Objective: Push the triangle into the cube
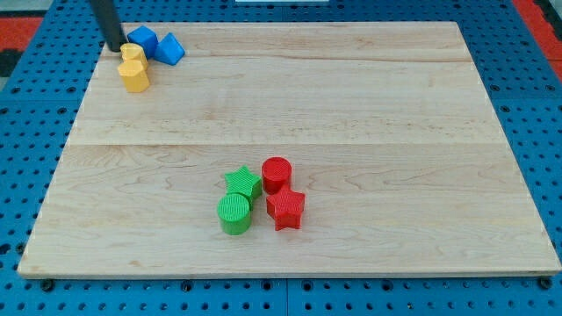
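Observed from the near edge of the wooden worktop (369, 114), which rests on a blue perforated base (544, 132).

Nearest the view's bottom, slightly left of centre, is a tight cluster of four blocks. The green cylinder (234, 213) sits at the front left of the group. Just to its right is the red star (285, 209). Behind the green cylinder is the green star (241, 183), touching it or very nearly so. Behind the red star is the red cylinder (276, 173), just beside the green star.

The middle of the worktop separates this cluster from a second one, well apart at the view's top left corner. There, two yellow blocks stand close together: the yellow block (135, 77) nearer the viewer, and the second yellow block (133, 54) directly behind it; their exact shapes cannot be made out. Just right of these is the blue cube (142, 40), and beside that, further right, is the blue triangle (170, 49). The two blue blocks appear to be touching or nearly so.

The arm carries no claw, so no open or closed state applies. The rod comes down from the view's top, and my tip (114, 47) rests on the worktop just left of the blue cube and the second yellow block, close to both.
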Robot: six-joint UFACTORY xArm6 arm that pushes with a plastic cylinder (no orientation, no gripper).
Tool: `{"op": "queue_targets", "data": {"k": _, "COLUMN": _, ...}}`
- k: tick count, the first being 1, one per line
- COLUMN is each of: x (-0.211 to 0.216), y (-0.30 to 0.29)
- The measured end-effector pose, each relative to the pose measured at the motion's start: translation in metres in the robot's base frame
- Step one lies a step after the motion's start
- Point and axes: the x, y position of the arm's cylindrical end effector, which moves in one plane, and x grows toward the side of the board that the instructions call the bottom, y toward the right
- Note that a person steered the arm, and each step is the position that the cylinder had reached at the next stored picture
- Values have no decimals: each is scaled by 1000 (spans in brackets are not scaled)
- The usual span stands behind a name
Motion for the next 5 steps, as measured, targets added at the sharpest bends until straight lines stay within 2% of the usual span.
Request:
{"op": "queue_targets", "data": {"k": 1, "x": 43, "y": 63}}
{"op": "queue_targets", "data": {"k": 2, "x": 93, "y": 86}}
{"op": "queue_targets", "data": {"k": 3, "x": 95, "y": 109}}
{"op": "queue_targets", "data": {"k": 4, "x": 69, "y": 120}}
{"op": "queue_targets", "data": {"k": 5, "x": 64, "y": 83}}
